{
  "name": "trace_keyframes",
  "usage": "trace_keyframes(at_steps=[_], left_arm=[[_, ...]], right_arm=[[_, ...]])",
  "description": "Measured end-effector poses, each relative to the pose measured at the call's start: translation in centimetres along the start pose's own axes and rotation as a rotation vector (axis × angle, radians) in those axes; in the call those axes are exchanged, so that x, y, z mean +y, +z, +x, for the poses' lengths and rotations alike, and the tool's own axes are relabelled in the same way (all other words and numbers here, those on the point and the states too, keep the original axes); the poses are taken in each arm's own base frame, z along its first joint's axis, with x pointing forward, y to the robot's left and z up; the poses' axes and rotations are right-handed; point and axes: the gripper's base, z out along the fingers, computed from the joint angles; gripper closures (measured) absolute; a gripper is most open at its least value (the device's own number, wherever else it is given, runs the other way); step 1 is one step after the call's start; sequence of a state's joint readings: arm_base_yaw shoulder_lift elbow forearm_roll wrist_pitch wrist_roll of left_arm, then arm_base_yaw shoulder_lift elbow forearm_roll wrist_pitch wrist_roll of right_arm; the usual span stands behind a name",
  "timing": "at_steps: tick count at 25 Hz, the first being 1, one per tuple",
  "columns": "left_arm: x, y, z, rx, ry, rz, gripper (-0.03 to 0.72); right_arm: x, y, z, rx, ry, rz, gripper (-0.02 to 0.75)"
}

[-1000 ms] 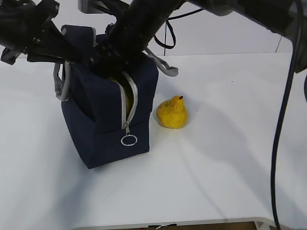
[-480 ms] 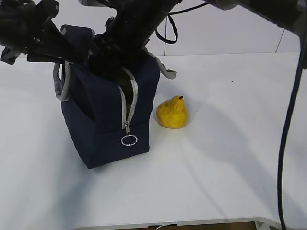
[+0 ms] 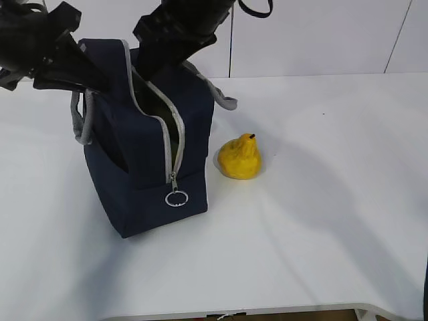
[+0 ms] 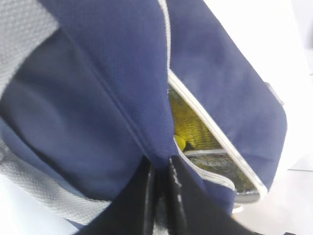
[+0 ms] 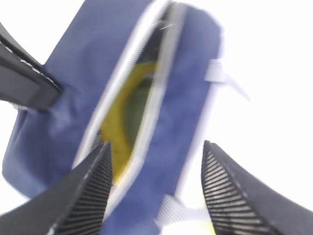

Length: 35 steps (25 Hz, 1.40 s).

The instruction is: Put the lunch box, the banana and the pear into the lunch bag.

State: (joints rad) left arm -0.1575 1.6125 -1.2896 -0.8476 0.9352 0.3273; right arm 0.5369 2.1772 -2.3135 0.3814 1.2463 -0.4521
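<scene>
The lunch bag (image 3: pixel 144 147) is standing unzipped on the worktop (image 3: pixel 314 221), the pear (image 3: pixel 241 158) sitting just right of it. The banana (image 5: pixel 120 115) is lying inside. The left gripper (image 4: pixel 159 169) is pinching the bag's fabric; above its opening the right gripper (image 5: pixel 156 161) is hanging wide, empty.

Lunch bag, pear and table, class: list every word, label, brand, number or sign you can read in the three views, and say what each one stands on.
None: no readable text in any view.
Lunch bag: plain navy sides, no print showing.
Pear: no sticker showing.
Table: bare white, no marks that read as text.
Right wrist view: blurred, nothing legible.
</scene>
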Motion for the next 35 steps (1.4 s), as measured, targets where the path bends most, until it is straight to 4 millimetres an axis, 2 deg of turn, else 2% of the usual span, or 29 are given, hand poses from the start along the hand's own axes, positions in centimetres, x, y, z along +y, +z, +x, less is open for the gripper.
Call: trace_keyframes(at_steps=[6,11,15,23,29,35], left_arm=[[0.8,-0.5,-0.3,-0.013,-0.004,-0.021,0.69],[1.1,-0.7,-0.4,-0.019,-0.007,-0.027,0.69],[1.1,-0.7,-0.4,-0.019,-0.006,-0.028,0.69],[1.1,-0.7,-0.4,-0.018,-0.005,-0.03,0.69],[1.1,-0.7,-0.4,-0.018,-0.004,-0.031,0.69],[1.1,-0.7,-0.4,-0.018,-0.004,-0.031,0.69]], right_arm=[[0.5,-3.3,-0.5,-0.023,0.006,0.09,0.261],[1.0,-7.4,-0.8,-0.075,0.009,0.169,0.261],[1.1,-10.1,-0.2,-0.095,0.027,0.195,0.261],[-0.6,-12.0,4.0,-0.009,0.118,0.205,0.261],[0.0,-13.6,7.2,0.021,0.133,0.194,0.261],[1.0,-13.3,9.9,-0.007,0.134,0.219,0.261]])
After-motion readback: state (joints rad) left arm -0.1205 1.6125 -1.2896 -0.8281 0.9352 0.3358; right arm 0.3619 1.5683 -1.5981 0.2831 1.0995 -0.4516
